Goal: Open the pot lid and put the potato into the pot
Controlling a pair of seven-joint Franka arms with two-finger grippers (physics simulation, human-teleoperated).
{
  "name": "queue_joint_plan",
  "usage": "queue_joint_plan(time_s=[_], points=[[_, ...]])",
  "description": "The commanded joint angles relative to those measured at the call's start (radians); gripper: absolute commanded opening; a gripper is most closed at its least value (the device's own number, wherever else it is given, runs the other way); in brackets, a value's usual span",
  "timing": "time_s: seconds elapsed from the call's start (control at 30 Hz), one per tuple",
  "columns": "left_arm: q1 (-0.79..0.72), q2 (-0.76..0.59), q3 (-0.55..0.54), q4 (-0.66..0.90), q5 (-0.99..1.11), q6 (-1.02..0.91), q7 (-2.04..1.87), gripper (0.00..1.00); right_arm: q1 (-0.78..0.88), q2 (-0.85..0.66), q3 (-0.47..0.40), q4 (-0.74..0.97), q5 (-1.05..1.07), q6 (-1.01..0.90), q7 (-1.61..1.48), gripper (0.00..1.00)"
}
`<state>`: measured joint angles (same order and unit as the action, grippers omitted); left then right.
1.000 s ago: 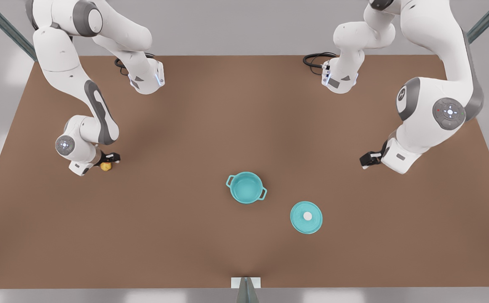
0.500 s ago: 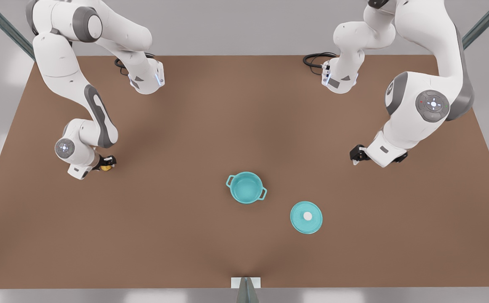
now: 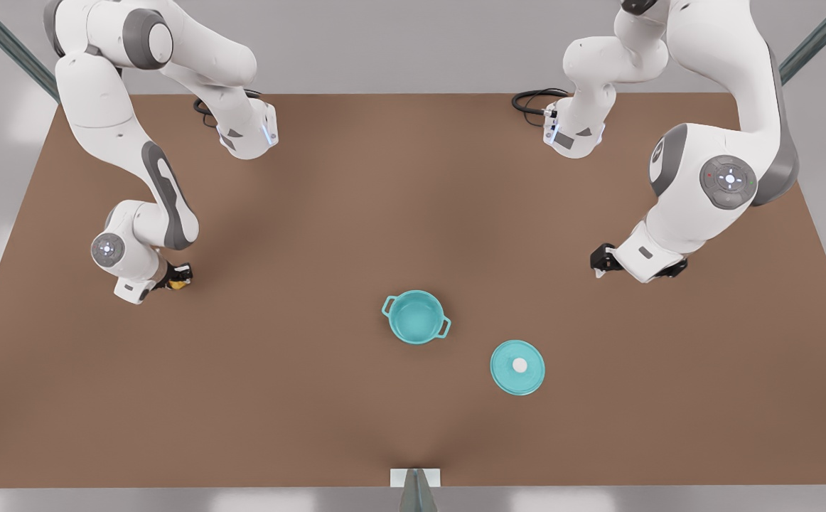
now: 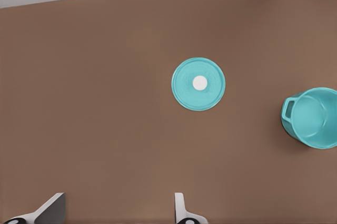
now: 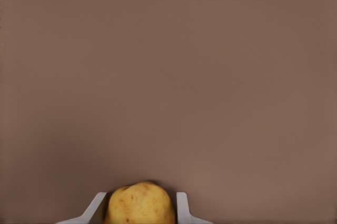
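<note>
Already uncovered: pot stands open, potato between the right hand's fingers

Mostly hidden, the potato (image 3: 179, 284) shows in the front view as a small yellow speck under the wrist of the arm at that view's left. The right wrist view gives more: the potato (image 5: 140, 203) sits between the two pale fingers (image 5: 182, 208) of the right hand (image 5: 140, 209), which close against its sides, though its lower part is cut off by the frame edge. Whether it rests on the brown tabletop (image 3: 313, 213) or is lifted clear cannot be told.

Well apart from it, near the middle of the tabletop, the pot (image 3: 416, 316) stands open, teal inside showing, one loop handle on each side. In the left wrist view the pot (image 4: 311, 117) is cut by the frame edge. The pot lid (image 3: 517, 367) lies flat on the tabletop near the pot, not touching it, white knob up.

The left hand (image 3: 600, 262), at the front view's right, hangs above bare tabletop, away from lid and pot. Its fingers (image 4: 180, 208) stand wide apart, holding nothing, only their tips visible in its own wrist view
</note>
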<state>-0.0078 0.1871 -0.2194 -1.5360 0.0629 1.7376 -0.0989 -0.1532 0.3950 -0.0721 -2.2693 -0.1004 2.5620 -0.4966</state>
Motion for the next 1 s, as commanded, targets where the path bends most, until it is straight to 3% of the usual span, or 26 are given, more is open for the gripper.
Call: queue_joint_plan(time_s=[0.0,0.17,0.43,0.63,0.97], points=[[0.000,0.000,0.000,0.000,0.001,0.000,0.045,1.00,0.001,-0.008,0.000,0.001,-0.012,-0.006,-0.007,0.44],[0.000,0.000,0.000,0.000,0.000,0.000,0.045,1.00,0.012,-0.068,0.026,0.001,-0.012,-0.049,-0.004,0.44],[0.002,0.000,0.000,0.000,0.001,0.000,0.045,1.00,0.012,-0.148,0.175,0.039,-0.009,-0.120,-0.002,0.43],[0.002,0.000,0.000,0.000,0.000,0.000,0.044,1.00,0.036,-0.156,0.316,0.244,-0.001,-0.328,0.027,0.43],[0.003,0.002,0.000,0.000,0.000,0.000,0.044,1.00,0.330,-0.091,0.316,0.387,0.008,-0.361,0.171,0.41]])
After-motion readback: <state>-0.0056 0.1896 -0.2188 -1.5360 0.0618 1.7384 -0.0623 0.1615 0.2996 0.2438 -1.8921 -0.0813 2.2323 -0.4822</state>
